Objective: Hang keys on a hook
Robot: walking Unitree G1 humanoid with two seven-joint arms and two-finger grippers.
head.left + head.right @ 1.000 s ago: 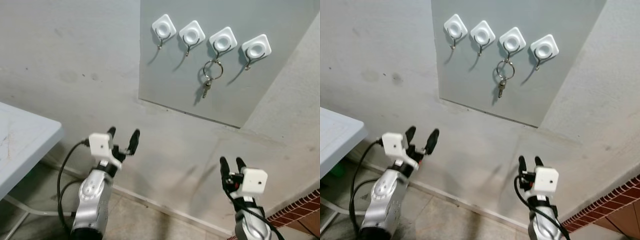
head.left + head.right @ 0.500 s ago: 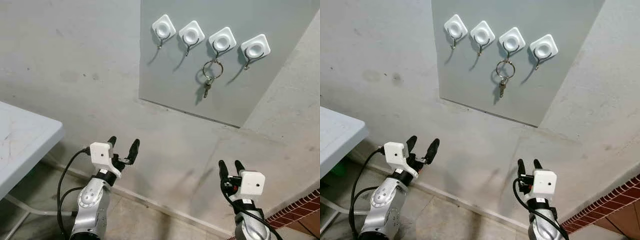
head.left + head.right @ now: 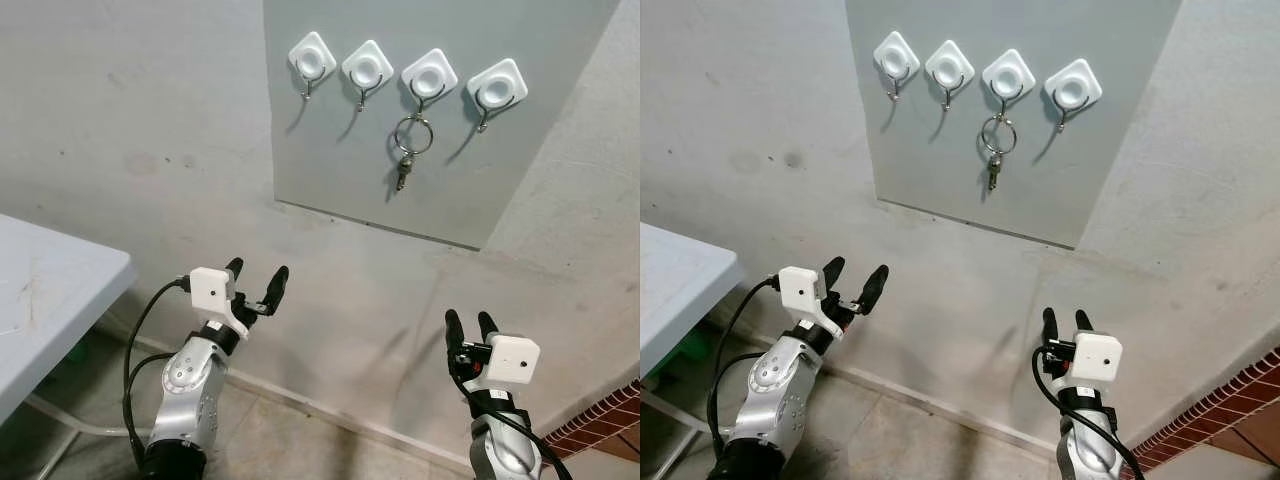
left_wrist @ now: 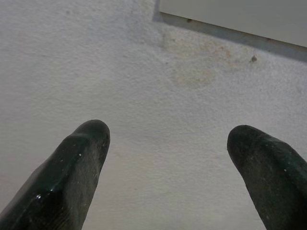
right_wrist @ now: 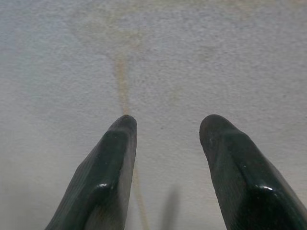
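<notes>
Left claw (image 3: 257, 281) lower left of frame — fingers spread wide, empty, pointing at bare wall. Right claw (image 3: 468, 327) lower right — fingers narrowly apart, empty. White worktop (image 3: 40, 290) at left edge. Farther up, grey panel (image 3: 340, 150) on wall, top centre — four white hooks in row. Keys (image 3: 405, 160) hang on ring from third hook (image 3: 429, 78) from left.
</notes>
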